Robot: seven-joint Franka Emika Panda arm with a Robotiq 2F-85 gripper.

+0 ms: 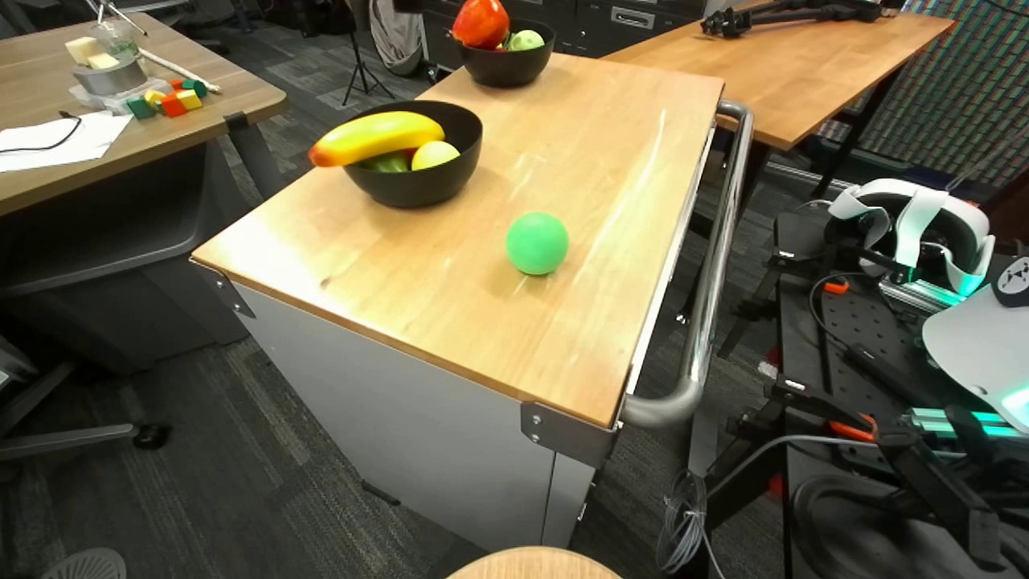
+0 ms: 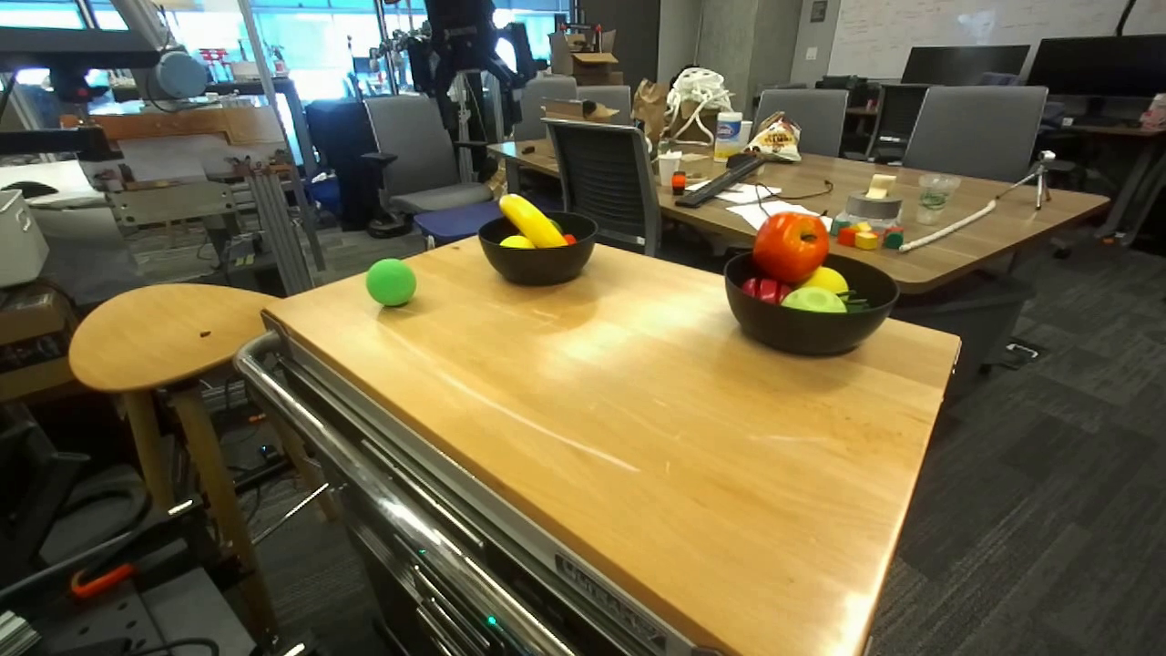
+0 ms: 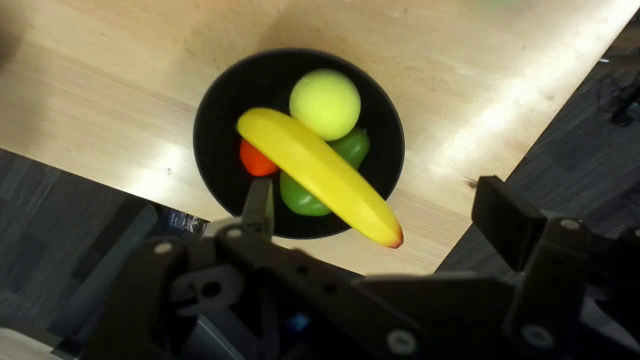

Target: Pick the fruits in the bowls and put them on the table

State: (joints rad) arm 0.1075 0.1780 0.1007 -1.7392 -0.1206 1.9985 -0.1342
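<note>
Gleaming apple [image 2: 791, 247], both exterior views only

Glossy, smooth wooden table [image 1: 474, 322] — shiny metal bar handle [image 1: 717, 257]

Long yellow banana [image 3: 320, 172]: slanting across a round black bowl [image 1: 418, 190], tip past the rim, beside a round yellow-green fruit [image 3: 325, 102].
Round red-orange fruit [image 2: 791, 246]: in a second round black bowl [image 2: 806, 335], rising above its rim.
Round green fruit [image 2: 391, 282]: resting directly on the light-wood bench [image 2: 547, 392].
</note>
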